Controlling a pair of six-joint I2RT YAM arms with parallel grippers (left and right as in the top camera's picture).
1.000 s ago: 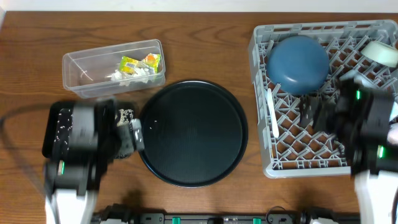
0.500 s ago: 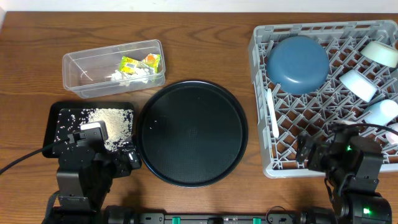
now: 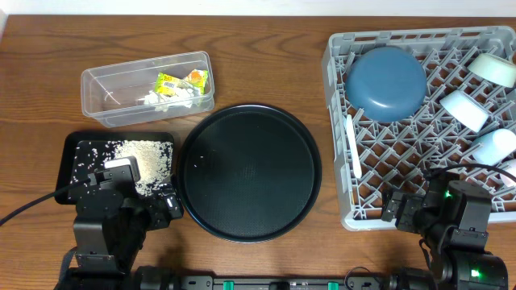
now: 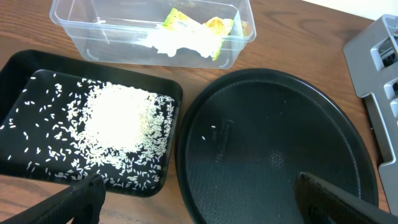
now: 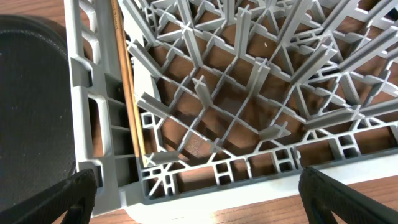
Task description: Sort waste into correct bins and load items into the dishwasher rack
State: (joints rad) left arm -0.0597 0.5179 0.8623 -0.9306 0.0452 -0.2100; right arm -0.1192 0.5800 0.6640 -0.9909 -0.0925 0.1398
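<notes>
The wooden table bears a clear tub, black tray, round tray and grey rack.

Grey lattice rack, dark-blue bowl, black round tray, white rice, yellow-green wrappers

The table was seen straight down from the overhead camera. The left wrist view was taken close, angled forward over the shallow black tray at 9 o'clock and the round black tray at 3 o'clock. The right wrist view was taken close over the near-left corner of the dishwasher rack; the round black tray's edge was shared at 9 o'clock.
</notes>
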